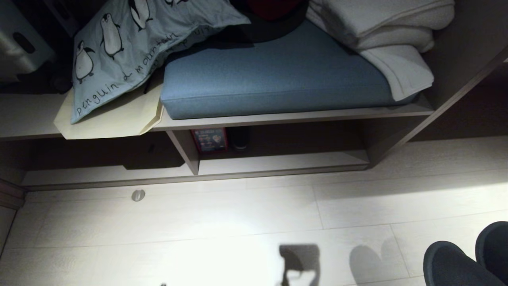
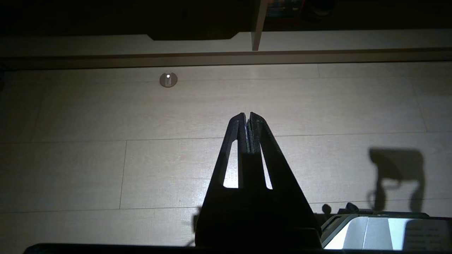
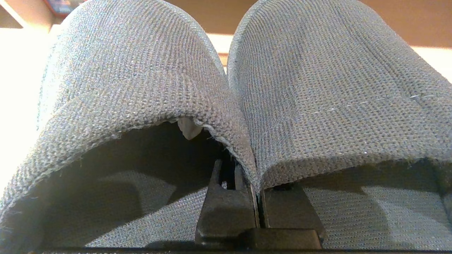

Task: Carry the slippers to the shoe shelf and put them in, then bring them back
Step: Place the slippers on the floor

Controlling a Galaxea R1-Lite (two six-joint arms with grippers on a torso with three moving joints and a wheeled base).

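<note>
Right gripper [image 3: 256, 201] clamps both slippers [image 3: 226, 88] at once, one finger inside each, pinching the two adjoining inner walls together; toes point toward the furniture. In the head view the pair shows at the lower right corner, hanging above the pale plank floor [image 1: 198, 222], well apart from the shoe shelf [image 1: 278, 163]. Left gripper [image 2: 247, 118] hangs over bare floor with its fingers pressed together, holding nothing. Largest to smallest ahead: the bench board carrying the blue cushion [image 1: 274, 75], folded white blankets [image 1: 381, 31] and a penguin-print pillow [image 1: 131, 43]; beneath it the low open shelf with its slanted divider [image 1: 184, 151]; a small red-edged box [image 1: 209, 140] and a dark object just right of the divider at the back; a small round metal floor fitting [image 1: 138, 195] before the left bay. Risks, as judged: the grip is a thin pinch on soft fabric, so a jolt could let one slipper slide out; the bench board overhangs the shelf mouth, so a high approach could catch the toes on its front edge; the shelf's raised front lip could snag the soles on a low one. Open room: the right bay looks mostly free right of the box, and the floor between robot and shelf offers an unobstructed run.
</note>
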